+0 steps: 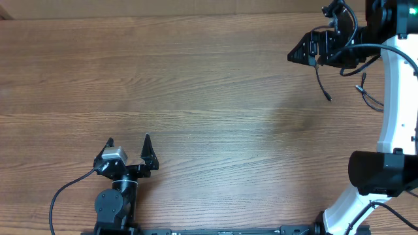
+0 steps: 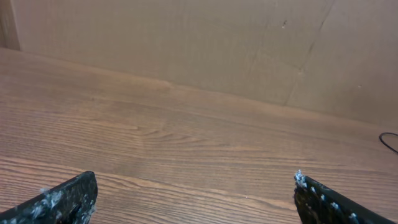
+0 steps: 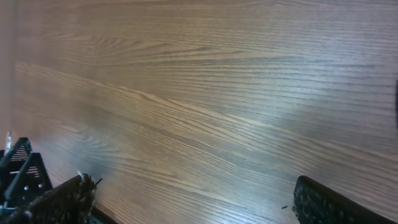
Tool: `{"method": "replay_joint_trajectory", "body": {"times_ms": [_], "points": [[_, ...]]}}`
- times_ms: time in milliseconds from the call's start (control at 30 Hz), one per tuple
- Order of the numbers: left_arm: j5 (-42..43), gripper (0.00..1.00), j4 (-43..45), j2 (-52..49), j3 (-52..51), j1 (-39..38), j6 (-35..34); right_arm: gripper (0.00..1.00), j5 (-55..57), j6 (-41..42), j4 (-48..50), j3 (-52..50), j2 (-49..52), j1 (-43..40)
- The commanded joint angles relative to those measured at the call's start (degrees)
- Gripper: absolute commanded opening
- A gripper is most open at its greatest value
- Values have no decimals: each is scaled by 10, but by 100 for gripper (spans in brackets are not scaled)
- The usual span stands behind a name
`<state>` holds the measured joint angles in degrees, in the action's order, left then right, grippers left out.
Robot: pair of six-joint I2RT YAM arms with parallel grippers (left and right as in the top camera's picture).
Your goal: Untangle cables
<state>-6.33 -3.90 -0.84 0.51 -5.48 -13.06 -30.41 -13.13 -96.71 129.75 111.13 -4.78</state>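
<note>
In the overhead view a thin black cable (image 1: 323,83) runs from under my right gripper (image 1: 302,52) down to a small plug end. More thin cable (image 1: 369,98) with a plug loops beside the white right arm. I cannot tell whether they are tangled together. My right gripper is open at the table's far right, and its wrist view (image 3: 193,205) shows only bare wood between the fingers. My left gripper (image 1: 128,142) is open and empty near the front left, far from the cables. Its wrist view (image 2: 196,202) shows bare table and a thin black curve (image 2: 389,140) at the right edge.
The wooden table (image 1: 196,85) fills the overhead view. A cardboard wall (image 2: 186,43) stands behind it. The white right arm (image 1: 395,98) and its thick black wiring (image 1: 356,49) sit over the far right, with the arm's base (image 1: 382,173) below.
</note>
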Motion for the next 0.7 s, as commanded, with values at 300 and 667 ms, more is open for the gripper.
{"method": "replay_joint_trajectory", "body": {"times_ms": [300, 667], "points": [[-11, 100, 1, 6, -2, 5, 15, 100, 63, -8, 29, 4, -28, 2], [-11, 99, 1, 6, -2, 5, 15, 100, 20, -4, 116, 3, -99, 2]]}}
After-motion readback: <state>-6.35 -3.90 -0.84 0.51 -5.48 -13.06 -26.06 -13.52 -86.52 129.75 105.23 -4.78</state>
